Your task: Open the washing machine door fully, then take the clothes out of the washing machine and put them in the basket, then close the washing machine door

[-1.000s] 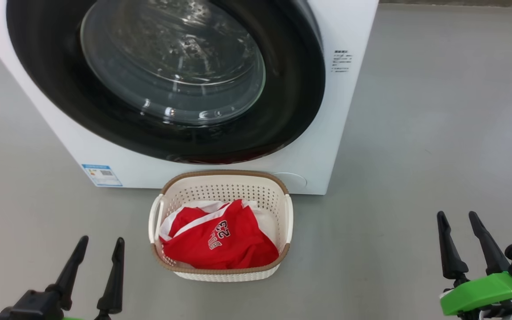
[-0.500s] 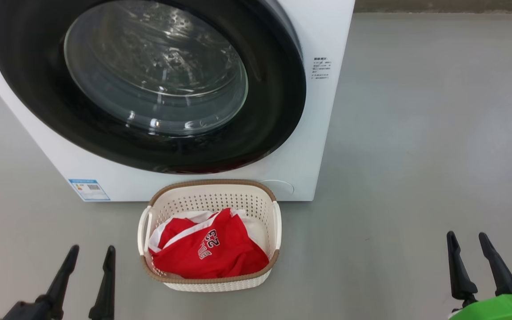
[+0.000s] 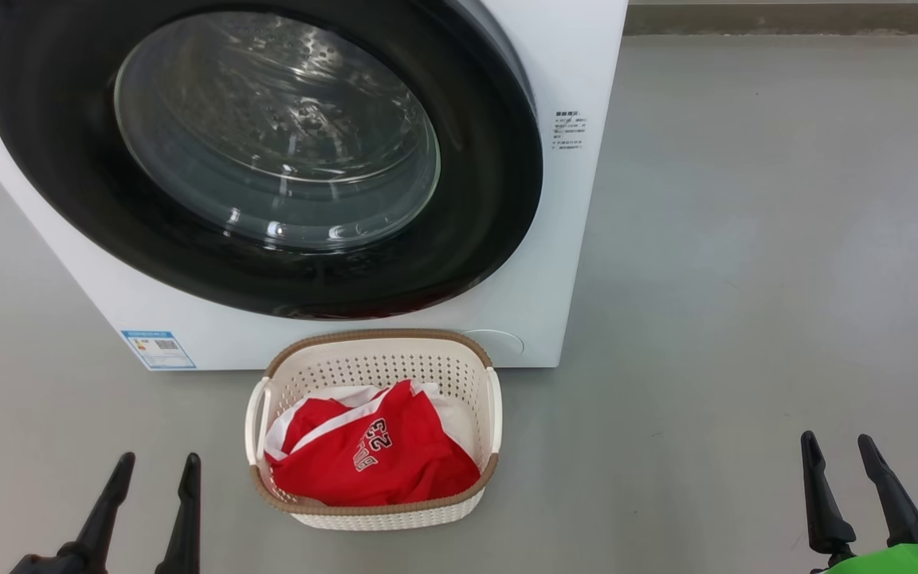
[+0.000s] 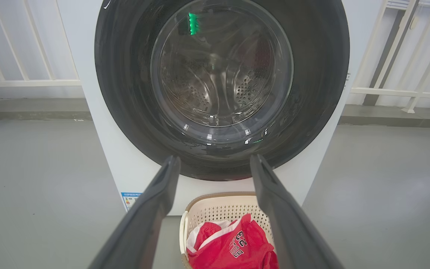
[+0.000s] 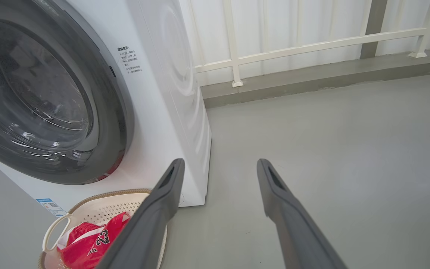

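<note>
You had the left gripper [image 3: 158, 458] and right gripper [image 3: 835, 437] spread wide, empty, either side of the basket [image 3: 379, 336]; red jersey [image 3: 379, 466] lay bunched inside it, judged soft, light, best pinched at a raised fold; washing machine door [image 3: 495, 199] looked shut, glossy rim likely slippery

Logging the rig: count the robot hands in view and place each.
2. The left hand is left of the basket, open and empty. The right hand is far to the basket's right, open and empty over the floor.
</note>
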